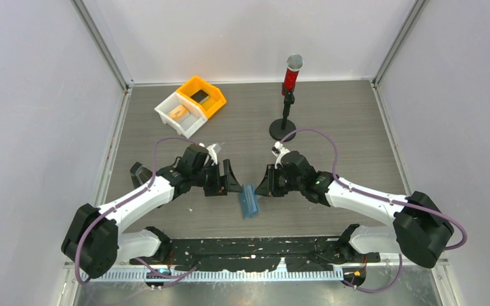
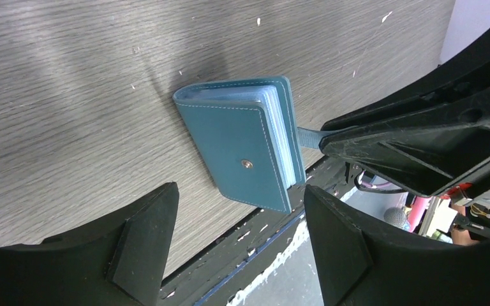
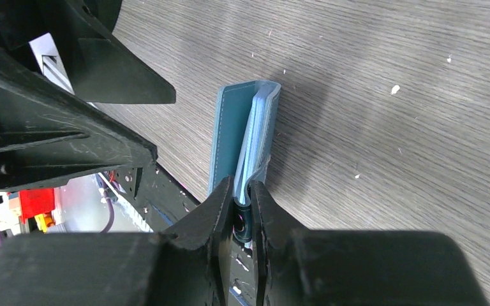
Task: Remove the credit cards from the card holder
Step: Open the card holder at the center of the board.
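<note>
The light-blue card holder (image 1: 250,201) is near the table's front edge, closed, with its clear inner sleeves showing along one side. My right gripper (image 1: 263,187) is shut on its closing strap (image 2: 307,137); the right wrist view shows the jaws (image 3: 242,188) pinching that strap at the holder's (image 3: 230,134) near end. My left gripper (image 1: 225,181) is open and empty, its fingers either side of the holder (image 2: 242,146) without touching it. A dark card (image 1: 199,95) lies in the orange bin, and an orange-tan card (image 1: 178,113) in the white bin.
The orange bin (image 1: 214,101) and white bin (image 1: 166,109) stand together at the back left. A red cylinder on a black stand (image 1: 287,108) stands at the back centre. The black base rail (image 1: 261,245) runs along the near edge.
</note>
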Controlling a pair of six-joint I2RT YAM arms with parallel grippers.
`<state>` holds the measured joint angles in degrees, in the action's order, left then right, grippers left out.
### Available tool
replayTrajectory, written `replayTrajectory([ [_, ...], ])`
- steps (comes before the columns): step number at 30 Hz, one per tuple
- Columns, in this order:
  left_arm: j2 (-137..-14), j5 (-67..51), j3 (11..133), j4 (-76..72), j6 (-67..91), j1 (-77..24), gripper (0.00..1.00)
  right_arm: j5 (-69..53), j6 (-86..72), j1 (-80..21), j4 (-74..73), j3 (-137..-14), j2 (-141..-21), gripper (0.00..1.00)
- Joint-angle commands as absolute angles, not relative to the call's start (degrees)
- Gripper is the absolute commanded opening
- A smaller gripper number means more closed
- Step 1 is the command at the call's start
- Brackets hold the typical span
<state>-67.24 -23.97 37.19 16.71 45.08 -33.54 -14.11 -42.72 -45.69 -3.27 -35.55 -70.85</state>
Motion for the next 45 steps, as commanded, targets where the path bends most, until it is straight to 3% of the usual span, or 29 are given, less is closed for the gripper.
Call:
replayTrajectory([
  [1,-69.4,-27.4,38.0,13.3,45.9,-33.9,0.74,-14.8,-43.6,-45.9,-0.3,-35.2,-68.8,0.05],
  [17,-75.3,-28.2,39.6,11.5,45.7,-35.8,0.76,-16.1,-43.8,-45.9,1.7,-35.5,-69.0,0.05],
  [28,-76.3,-28.7,39.9,12.4,44.5,-35.9,0.71,-16.9,-45.2,-45.9,-2.7,-38.6,-69.2,0.05],
  [38,-76.1,-28.2,40.1,13.7,43.8,-35.8,0.70,-20.6,-48.3,-45.9,5.3,-36.5,-69.9,0.05],
  [45,-76.7,-27.9,40.0,13.7,43.8,-35.8,0.62,-18.5,-46.9,-45.7,2.6,-36.3,-71.6,0.05],
])
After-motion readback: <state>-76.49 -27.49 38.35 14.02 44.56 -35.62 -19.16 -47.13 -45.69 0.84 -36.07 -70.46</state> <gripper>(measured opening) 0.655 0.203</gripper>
